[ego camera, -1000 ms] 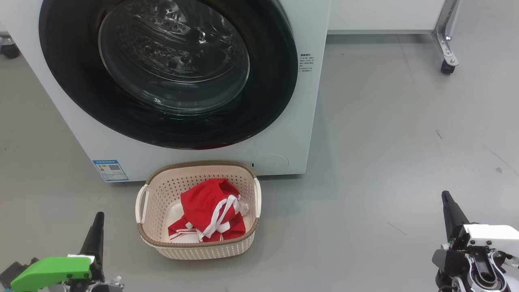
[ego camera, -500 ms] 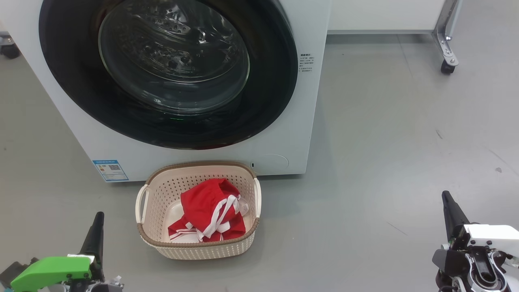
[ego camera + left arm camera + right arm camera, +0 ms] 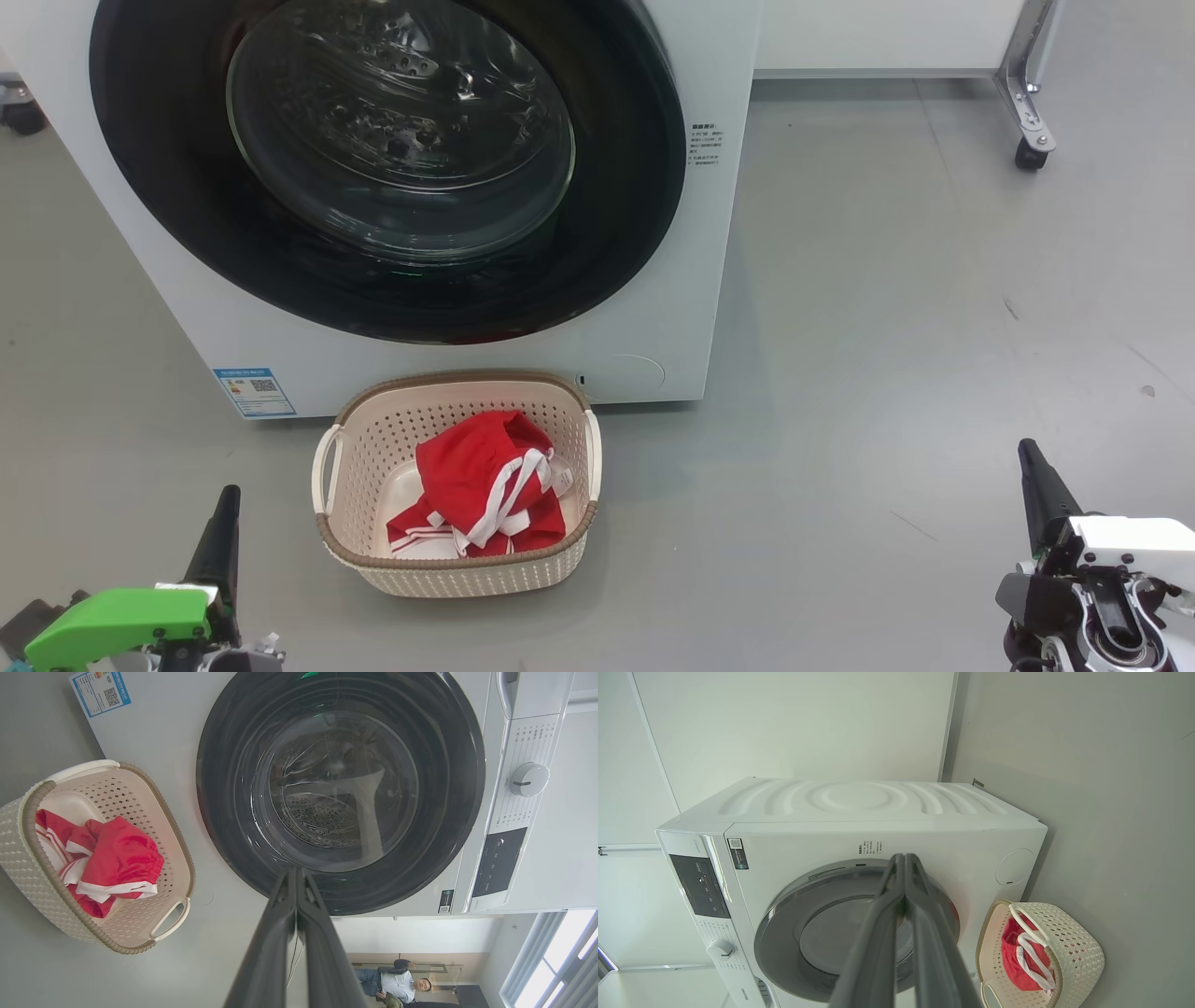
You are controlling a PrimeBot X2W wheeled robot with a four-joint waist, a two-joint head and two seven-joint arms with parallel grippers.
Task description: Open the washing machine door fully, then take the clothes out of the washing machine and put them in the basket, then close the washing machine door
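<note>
We count one basket [image 3: 467, 579] holding one heap of clothes [image 3: 476, 457], between and ahead of our left gripper [image 3: 228, 499] and right gripper [image 3: 1028, 453], both pressed together.

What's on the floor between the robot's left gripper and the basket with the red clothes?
Only bare grey floor lies between the left gripper and the basket; the head view shows it.

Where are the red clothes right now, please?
In the head view the clothes lie inside the basket, low and left of centre, on the floor just before the washing machine.
</note>
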